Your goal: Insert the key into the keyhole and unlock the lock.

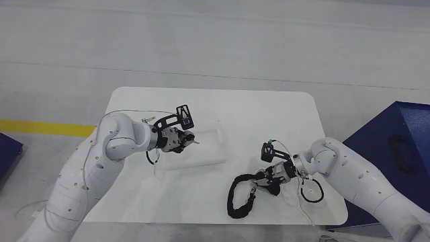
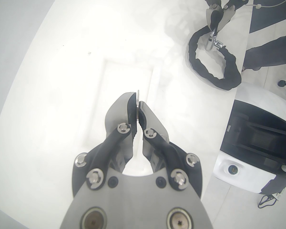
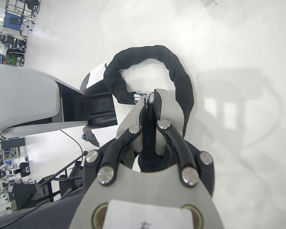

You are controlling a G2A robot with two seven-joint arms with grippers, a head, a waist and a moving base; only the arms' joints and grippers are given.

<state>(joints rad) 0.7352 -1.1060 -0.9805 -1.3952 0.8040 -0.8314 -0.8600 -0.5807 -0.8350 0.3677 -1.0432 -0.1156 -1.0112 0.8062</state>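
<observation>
While my left hand [image 2: 137,107] is pinched shut on the key [image 2: 138,95], its thin blade pokes out past the fingertips, and that's the idea: the bare end is free to go in. I've got it hovering over a shallow white tray [image 1: 205,156] near the middle of the bench [image 1: 269,107].

Over on the other side, my right hand [image 3: 150,99] is clamped shut on the lock [image 3: 181,75]. It's a black sleeved chain, gripped right at the end where the shiny metal barrel [image 3: 140,95] sits just past my fingertips. I'm holding it that close to the barrel so it can't swing or roll away when the key pushes against it. The loop of chain lies slack on the bench, curling towards the front edge and bearing no load.

Key and barrel are well apart right now, one hand on each side of the bench. I'd say the step in hand is bringing the two together, so nothing is inserted yet. From here I can't tell which way the keyhole faces. That's the tricky part: the blade needs to line up with the slot before I push. If it meets the barrel crooked, I reckon the key could twist in my fingertips or skid off.
</observation>
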